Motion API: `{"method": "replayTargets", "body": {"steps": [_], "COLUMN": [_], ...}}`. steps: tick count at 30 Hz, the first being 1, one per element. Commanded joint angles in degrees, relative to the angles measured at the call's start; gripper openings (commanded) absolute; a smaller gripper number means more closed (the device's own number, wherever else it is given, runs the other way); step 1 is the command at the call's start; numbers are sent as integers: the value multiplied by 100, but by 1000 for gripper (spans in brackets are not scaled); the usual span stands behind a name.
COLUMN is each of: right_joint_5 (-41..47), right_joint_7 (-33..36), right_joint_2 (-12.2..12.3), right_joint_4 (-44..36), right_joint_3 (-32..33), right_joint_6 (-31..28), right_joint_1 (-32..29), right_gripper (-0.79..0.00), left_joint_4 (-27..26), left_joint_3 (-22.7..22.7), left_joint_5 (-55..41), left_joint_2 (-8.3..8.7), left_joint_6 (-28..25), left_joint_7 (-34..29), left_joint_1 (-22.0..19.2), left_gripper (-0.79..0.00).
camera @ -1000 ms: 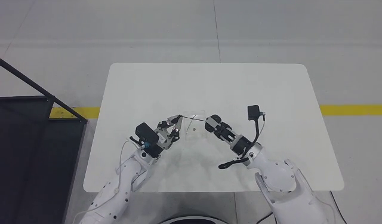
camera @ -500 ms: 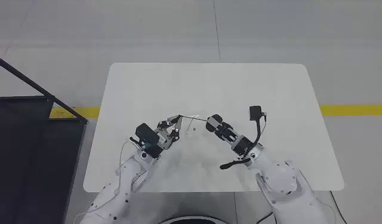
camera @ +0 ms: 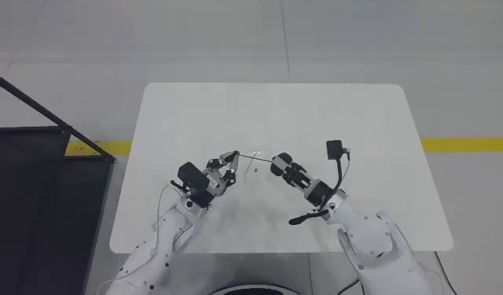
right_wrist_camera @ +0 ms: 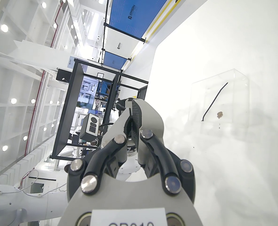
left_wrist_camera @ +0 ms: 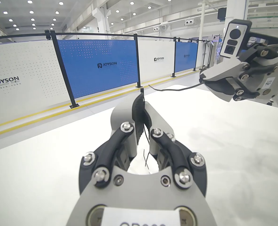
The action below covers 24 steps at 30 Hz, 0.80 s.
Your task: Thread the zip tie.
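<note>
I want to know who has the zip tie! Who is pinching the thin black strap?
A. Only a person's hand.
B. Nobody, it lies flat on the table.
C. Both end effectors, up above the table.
C: the left end effector and the right end effector are each shut on a part of the thin black zip tie, which they hold above the white table.

The zip tie (left_wrist_camera: 172, 89) is a thin black strap, up off the table between my two pincers. My left pincer (left_wrist_camera: 142, 105) clamps its head end upright. My right pincer (left_wrist_camera: 203, 80) pinches the strap, whose free tip curves in just beside the head.
</note>
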Motion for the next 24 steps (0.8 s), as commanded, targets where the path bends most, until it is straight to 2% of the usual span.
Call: {"method": "replayTargets", "body": {"steps": [1,24], "right_joint_5": [2,71], "right_joint_7": [-8,18], "right_joint_2": [-4,-25], "right_joint_4": [5,78], "right_joint_3": [-8,-5], "right_joint_6": [39,294], "right_joint_1": [15,140], "right_gripper": [-785,-785], "left_joint_4": [0,0], "left_joint_3": [0,0], "left_joint_5": [0,0], "left_joint_2": [0,0], "left_joint_6": [0,0], "left_joint_7": [0,0], "left_joint_1": [0,0], "left_gripper": [-785,-785]}}
